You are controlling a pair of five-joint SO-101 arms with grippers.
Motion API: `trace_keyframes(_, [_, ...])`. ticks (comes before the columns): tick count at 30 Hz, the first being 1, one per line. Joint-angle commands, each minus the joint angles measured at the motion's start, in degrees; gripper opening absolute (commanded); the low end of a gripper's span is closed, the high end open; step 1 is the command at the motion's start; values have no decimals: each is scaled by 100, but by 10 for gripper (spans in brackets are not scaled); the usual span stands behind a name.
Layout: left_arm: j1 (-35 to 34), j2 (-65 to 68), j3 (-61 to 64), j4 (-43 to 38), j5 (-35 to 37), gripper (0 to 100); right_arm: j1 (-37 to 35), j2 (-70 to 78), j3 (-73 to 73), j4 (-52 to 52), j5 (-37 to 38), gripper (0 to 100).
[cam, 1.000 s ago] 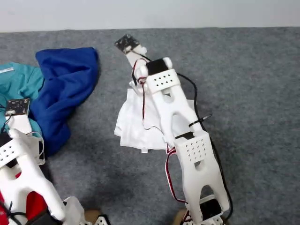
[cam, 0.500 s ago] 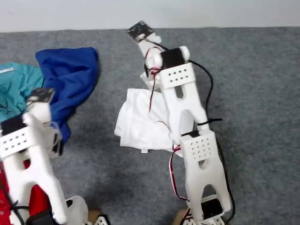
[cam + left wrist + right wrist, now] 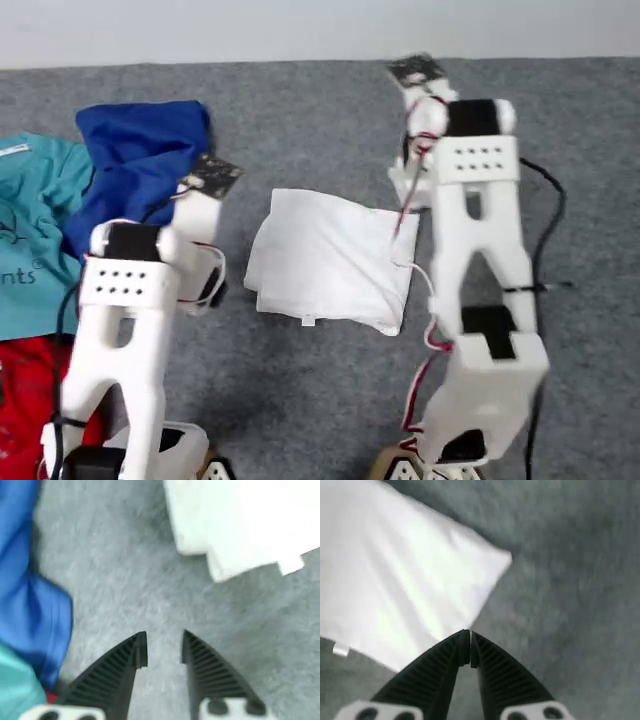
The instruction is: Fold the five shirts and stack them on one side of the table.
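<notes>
White shirt [image 3: 325, 262] sits folded, centre of the table [image 3: 560, 120] — right gripper [image 3: 470, 647], jaws shut on nothing, has swung clear while left gripper [image 3: 164, 647], jaws slightly parted, moves in, likely to stack it.

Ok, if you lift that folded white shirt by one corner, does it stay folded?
Probably not: the white shirt is soft cloth with loose stacked layers at its edge, so it would likely droop open. It looks thin, probably light. Pushed across the grey table cover, it may bunch rather than slide.

Grey, perhaps felted table [image 3: 300, 400] carries white shirt [image 3: 330, 260], blue shirt [image 3: 140, 160], teal shirt [image 3: 35, 240], red shirt [image 3: 25, 390].
</notes>
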Motion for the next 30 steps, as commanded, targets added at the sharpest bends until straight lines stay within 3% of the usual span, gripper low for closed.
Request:
trace_keyframes(1, [167, -141, -75, -536, 62, 167, 409, -901, 747, 215, -466, 19])
trace_keyframes(5, [237, -141, 286, -1002, 62, 167, 708, -1578, 1626, 215, -695, 19])
trace_keyframes(16, [484, -141, 1226, -2075, 62, 171, 1807, -2615, 3666, -268, -466, 19])
trace_keyframes(24, [897, -88, 1288, -2259, 352, 215, 1886, -2967, 4923, -998, -457, 19])
trace_keyframes(30, [870, 1143, 673, -2004, 352, 214, 1886, -3125, 5345, -1218, -457, 19])
